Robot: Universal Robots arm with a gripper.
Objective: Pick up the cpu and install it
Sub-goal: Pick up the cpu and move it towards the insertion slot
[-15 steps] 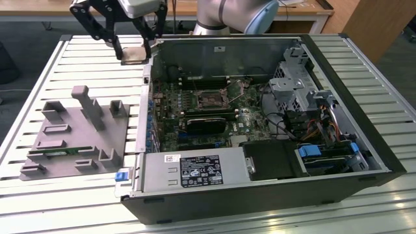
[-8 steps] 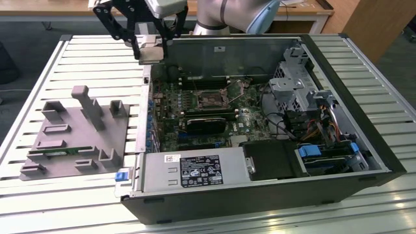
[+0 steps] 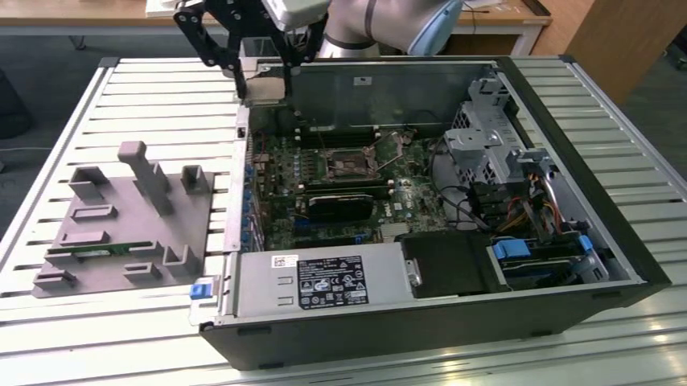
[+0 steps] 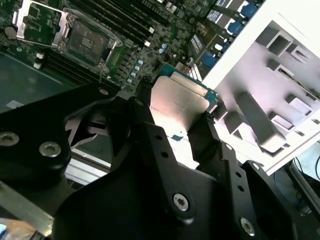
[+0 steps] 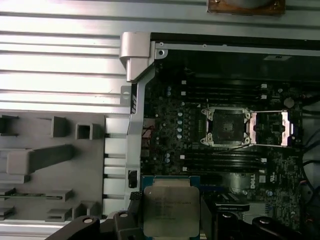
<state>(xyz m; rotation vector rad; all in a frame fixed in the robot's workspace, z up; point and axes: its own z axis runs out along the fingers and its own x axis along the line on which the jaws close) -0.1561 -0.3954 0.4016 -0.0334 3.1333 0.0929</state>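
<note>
Pale silver on top, thin green at the edge: the cpu (image 5: 170, 210), framed by matte black fingers (image 4: 147, 120). The motherboard (image 3: 408, 197) is dark green, its socket frame (image 5: 225, 126) silver; the computer case (image 3: 429, 334) black outside, grey within, with bright blue clips (image 3: 516, 248). The parts fixture (image 3: 118, 217) is plain grey, the surface (image 3: 161, 104) white and striped by slats.

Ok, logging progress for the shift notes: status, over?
Hand shut on cpu, above the case rim. Socket open, plate flipped aside. Nothing seen blocking it.

Matt silver metal cpu (image 5: 170, 210)
</note>
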